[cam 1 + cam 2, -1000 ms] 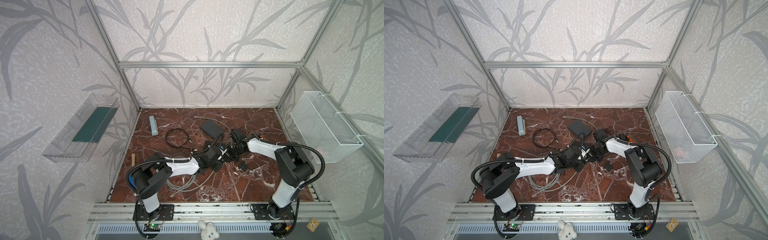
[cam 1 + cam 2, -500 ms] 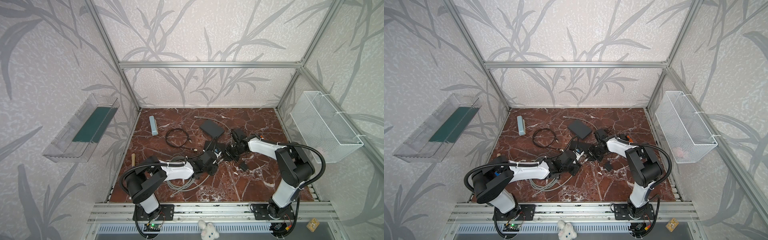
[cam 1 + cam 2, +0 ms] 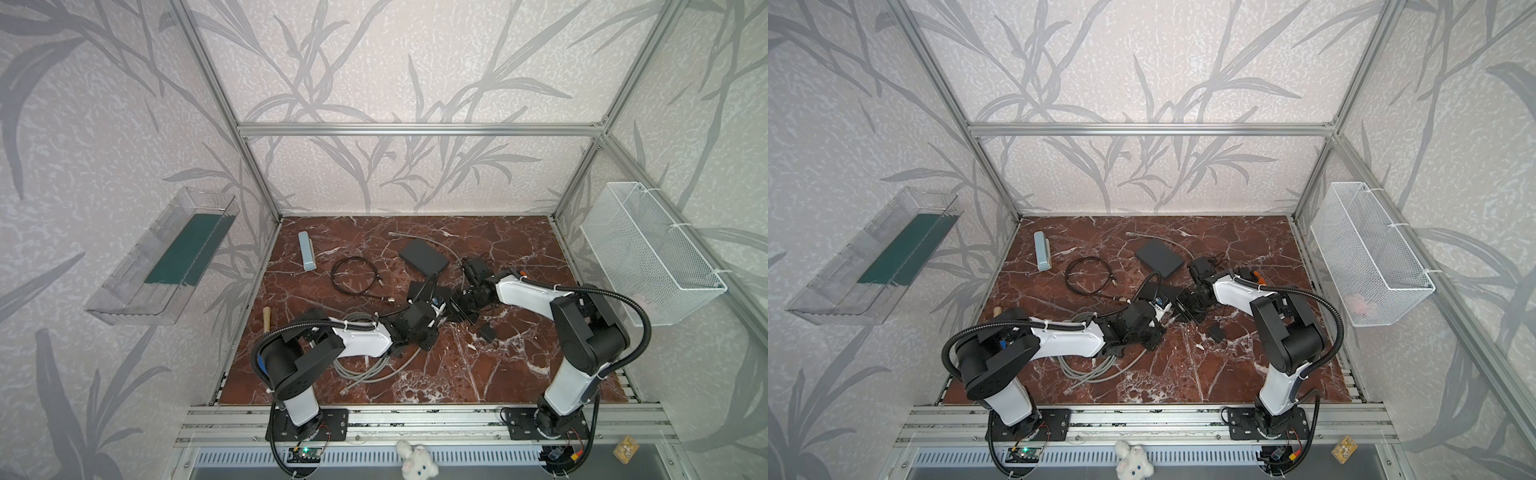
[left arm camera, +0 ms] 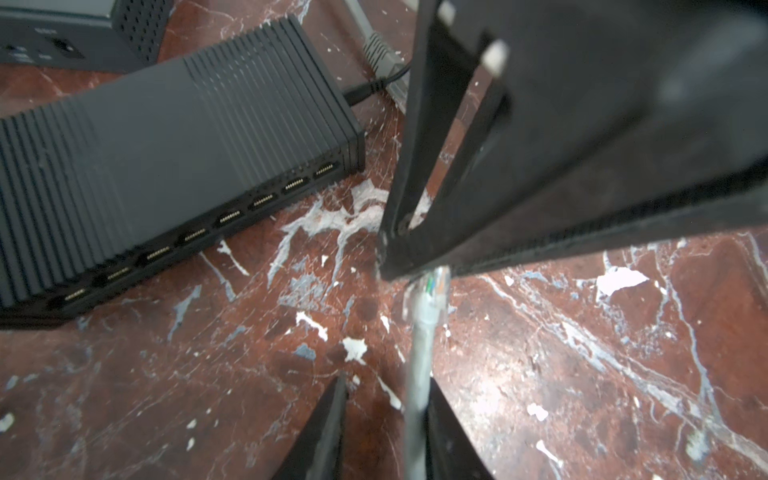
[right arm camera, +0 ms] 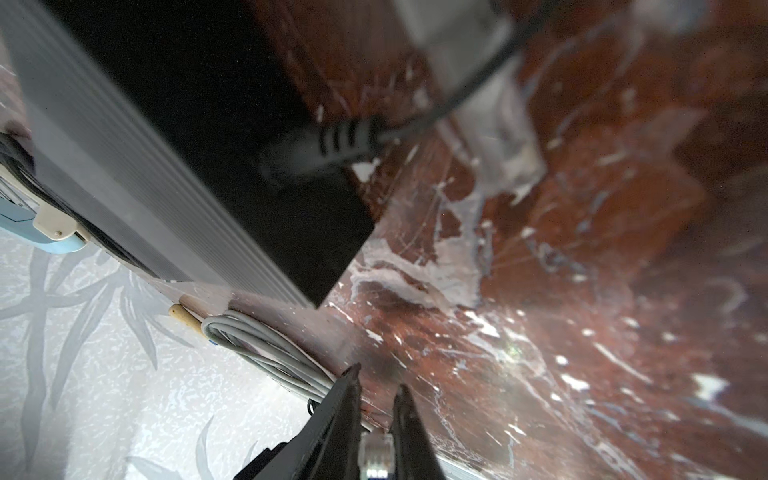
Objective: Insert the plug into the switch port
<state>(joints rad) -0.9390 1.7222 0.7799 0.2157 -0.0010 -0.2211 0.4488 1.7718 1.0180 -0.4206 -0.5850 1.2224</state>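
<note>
currently | right end effector (image 5: pixel 378 379): grips plug (image 5: pixel 374 455) (half hidden) | left end effector (image 4: pixel 387 381): ajar

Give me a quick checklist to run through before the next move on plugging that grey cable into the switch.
1. Plug pinched in right pincer: ok.
2. Grey cable inside left pincer: ok; clamped: not ok, a gap shows.
3. Switch port row unblocked: ok.
4. Plug lined up with a port: not ok, it sits off to the side.
5. Plug latch orientation: cannot tell.
</note>
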